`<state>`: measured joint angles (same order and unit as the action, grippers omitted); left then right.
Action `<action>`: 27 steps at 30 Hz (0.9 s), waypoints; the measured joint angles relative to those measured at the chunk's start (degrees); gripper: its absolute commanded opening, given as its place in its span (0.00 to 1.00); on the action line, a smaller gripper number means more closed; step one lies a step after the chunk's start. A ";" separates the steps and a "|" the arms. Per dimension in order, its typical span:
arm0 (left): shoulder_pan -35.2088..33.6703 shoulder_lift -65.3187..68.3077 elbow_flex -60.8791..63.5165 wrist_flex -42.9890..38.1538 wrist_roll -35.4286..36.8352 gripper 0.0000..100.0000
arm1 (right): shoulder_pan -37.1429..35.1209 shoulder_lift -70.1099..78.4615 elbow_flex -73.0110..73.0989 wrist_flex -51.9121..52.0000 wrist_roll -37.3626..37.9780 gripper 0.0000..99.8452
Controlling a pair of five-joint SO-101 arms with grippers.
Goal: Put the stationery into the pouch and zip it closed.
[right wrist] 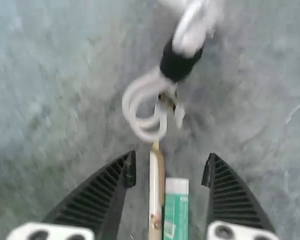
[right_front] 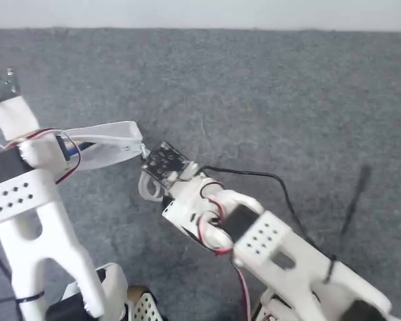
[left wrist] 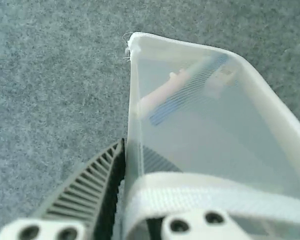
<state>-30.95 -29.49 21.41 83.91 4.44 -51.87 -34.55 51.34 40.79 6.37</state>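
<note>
Speaker 1: Left gripper, clamped on the pouch, holds it out over the table; stationery lies inside. Which step?

Speaker 2: Loading, I judge. Right gripper moves, part open, above the stationery still on the table. Next it must pinch a piece and put it in the pouch.

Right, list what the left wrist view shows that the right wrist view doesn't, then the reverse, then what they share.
Left wrist view, not the right: the translucent pouch clamped in the left end effector, with a pale pen-like item and a blue striped piece inside.
Right wrist view, not the left: the right end effector open, a white cord loop with a black collar beyond it, and a thin tan strip beside a green-and-white item between its fingers.
Shared: the grey carpet-like surface.
</note>
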 measured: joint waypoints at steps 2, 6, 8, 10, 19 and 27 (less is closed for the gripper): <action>0.00 0.00 0.00 0.00 0.00 0.01 | 0.00 3.78 -0.35 0.00 2.73 0.21; 0.00 0.00 0.00 0.00 0.00 0.01 | 0.18 8.97 -0.88 0.00 5.27 0.21; 0.00 0.00 0.00 0.00 0.00 0.01 | 1.49 10.81 -2.02 0.00 5.80 0.21; 0.00 0.00 0.00 0.00 0.00 0.01 | 2.99 12.48 -3.08 0.00 5.80 0.21; 0.00 0.00 0.88 -0.35 0.00 0.01 | 6.07 25.23 -7.74 0.00 7.91 0.21; -0.35 0.00 2.11 -2.37 0.00 0.01 | 10.81 34.02 -12.48 1.67 11.60 0.21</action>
<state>-31.30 -29.49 23.52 81.54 4.44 -41.05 -0.53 38.86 42.46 17.98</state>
